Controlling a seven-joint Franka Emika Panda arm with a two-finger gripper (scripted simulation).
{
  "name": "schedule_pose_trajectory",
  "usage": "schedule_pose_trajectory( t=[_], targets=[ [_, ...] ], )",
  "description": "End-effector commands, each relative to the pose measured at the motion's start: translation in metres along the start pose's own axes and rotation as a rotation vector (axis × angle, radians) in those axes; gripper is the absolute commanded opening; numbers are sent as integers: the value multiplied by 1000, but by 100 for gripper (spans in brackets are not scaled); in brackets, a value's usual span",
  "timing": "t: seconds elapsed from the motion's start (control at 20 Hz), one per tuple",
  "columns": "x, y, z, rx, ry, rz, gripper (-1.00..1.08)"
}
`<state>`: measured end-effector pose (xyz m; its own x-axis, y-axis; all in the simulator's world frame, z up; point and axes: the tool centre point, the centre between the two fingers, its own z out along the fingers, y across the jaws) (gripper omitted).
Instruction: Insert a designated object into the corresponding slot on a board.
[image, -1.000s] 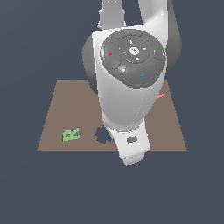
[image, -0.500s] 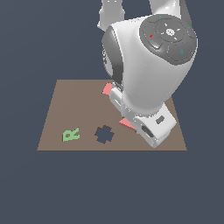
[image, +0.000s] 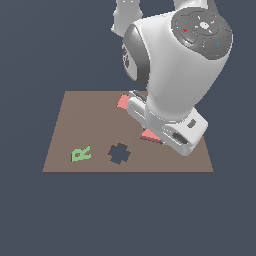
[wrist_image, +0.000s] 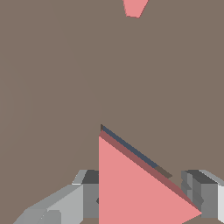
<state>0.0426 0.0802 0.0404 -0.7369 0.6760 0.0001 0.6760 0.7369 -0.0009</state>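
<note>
The red triangular block (wrist_image: 135, 188) fills the near part of the wrist view, and my gripper (wrist_image: 142, 194) is shut on it, one grey finger (wrist_image: 70, 201) on one side and the other (wrist_image: 201, 192) at its tip. A thin dark sliver of the triangular slot (wrist_image: 127, 146) shows along the block's long edge, so the block sits slightly off it. In the exterior view the triangle (image: 149, 135) peeks out under the arm's wrist on the brown board (image: 90, 120). The arm hides the fingers and the slot there.
On the board lie a green letter R (image: 81, 153), a dark cross-shaped cutout (image: 119, 153) and a flat pink-red square (image: 123, 102). A pink-red shape (wrist_image: 135, 6) shows at the wrist view's edge. The bulky arm (image: 180, 65) covers the board's far right part.
The arm has swung toward the exterior view's right, uncovering the cross cutout. The red triangle came into view under the wrist and moved a little farther back on the board.
</note>
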Motion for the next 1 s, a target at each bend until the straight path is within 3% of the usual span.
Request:
schedule_pose_trajectory(
  t=[0.0,0.45,0.5,0.95],
  targets=[
    [2,-1,0,0,0,-16,-100],
    [2,-1,10,0,-1,-18,-100],
    [2,-1,10,0,-1,-18,100],
    [2,-1,10,0,-1,-18,100]
  ],
)
